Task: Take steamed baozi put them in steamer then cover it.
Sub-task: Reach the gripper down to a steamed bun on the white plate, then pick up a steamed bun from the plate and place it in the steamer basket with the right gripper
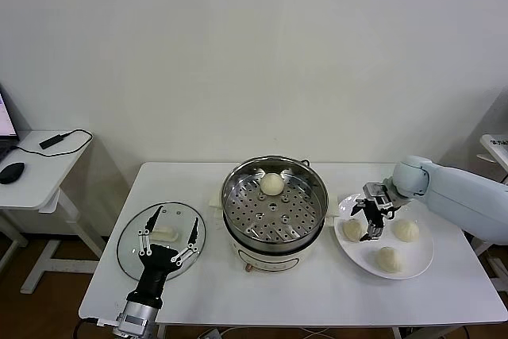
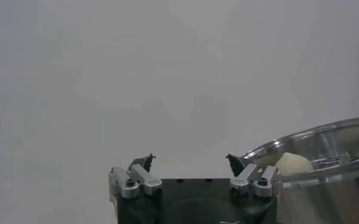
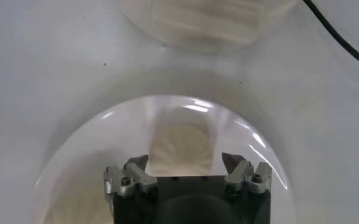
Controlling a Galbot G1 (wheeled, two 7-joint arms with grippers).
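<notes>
One round cream-white baozi already sits in my shiny steel steamer; three wait on the white plate. My right tool straddles one, jaws apart, ungripped. Left tool hovers spread over the glass lid.

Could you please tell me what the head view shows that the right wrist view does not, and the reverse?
Only the head view shows the steamer holding one baozi, the glass lid under the open left gripper, and all three baozi on the plate. Only the right wrist view shows a close look straight down between its fingers. Both share the right gripper over a plate baozi.
</notes>
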